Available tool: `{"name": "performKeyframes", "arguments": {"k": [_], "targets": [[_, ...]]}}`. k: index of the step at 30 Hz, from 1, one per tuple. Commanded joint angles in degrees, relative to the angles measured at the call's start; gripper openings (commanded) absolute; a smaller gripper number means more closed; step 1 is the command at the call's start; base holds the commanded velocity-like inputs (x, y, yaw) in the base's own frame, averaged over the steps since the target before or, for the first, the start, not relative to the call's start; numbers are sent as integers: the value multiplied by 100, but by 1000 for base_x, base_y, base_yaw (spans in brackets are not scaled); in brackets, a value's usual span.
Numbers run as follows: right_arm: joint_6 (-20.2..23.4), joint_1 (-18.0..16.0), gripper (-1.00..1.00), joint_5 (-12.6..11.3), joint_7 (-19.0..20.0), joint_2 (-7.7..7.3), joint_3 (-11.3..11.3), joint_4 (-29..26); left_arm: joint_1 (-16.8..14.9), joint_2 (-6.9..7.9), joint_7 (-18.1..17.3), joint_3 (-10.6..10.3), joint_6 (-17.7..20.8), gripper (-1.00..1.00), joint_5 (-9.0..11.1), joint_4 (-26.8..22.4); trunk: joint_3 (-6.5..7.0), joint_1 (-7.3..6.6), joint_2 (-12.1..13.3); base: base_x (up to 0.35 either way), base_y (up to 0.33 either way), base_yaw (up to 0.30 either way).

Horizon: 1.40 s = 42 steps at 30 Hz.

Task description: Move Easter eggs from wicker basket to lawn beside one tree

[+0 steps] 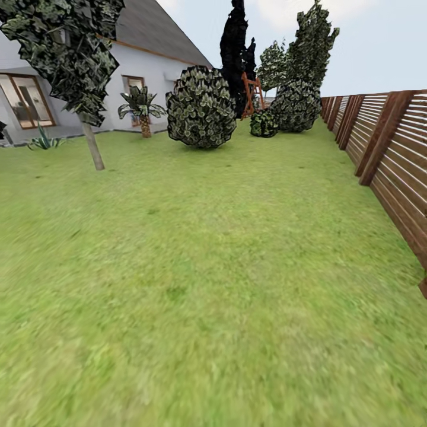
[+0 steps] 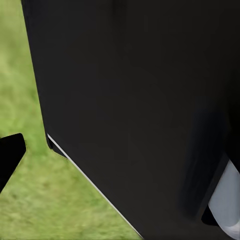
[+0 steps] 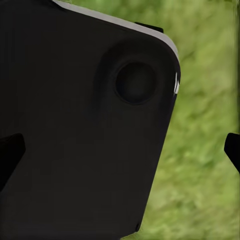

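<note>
A home garden: green lawn (image 1: 196, 284), white house (image 1: 148, 65), wooden slat fence (image 1: 385, 148), round shrubs (image 1: 200, 107).

I am looking over the lawn (image 1: 196, 284), which is showing as matt, rough grass with yellowish patches, while along its right edge the fence (image 1: 391, 154) is reading as smooth brown wooden slats on slanted wooden posts. Toward the far left corner of the lawn, the tree (image 1: 92, 145) is presenting a smooth, pale trunk under coarse, mottled foliage, and the house wall (image 1: 154, 71) behind it is looking like flat matt plaster under a grey roof. In both wrist views I am seeing the robot body (image 2: 140, 100) as smooth, matt black casing with a thin pale edge line.
</note>
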Motion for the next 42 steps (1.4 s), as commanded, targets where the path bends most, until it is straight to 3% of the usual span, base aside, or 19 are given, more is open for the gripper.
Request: {"name": "performKeyframes", "arguments": {"k": [1, 14, 42], "targets": [[-16, -5, 100, 15, 1, -2, 24, 6, 0, -1, 2, 2, -12, 100, 6, -2, -5, 3, -2, 341, 0, -290], [-16, -5, 100, 15, 1, 6, 29, 9, 0, -1, 2, 2, -12, 100, 6, -2, -5, 3, -2, 341, 0, -267], [-16, -5, 100, 40, -43, -25, 59, -2, 0, -1, 2, 2, -12, 100, 6, -3, -5, 3, -2, 341, 0, -5]]}}
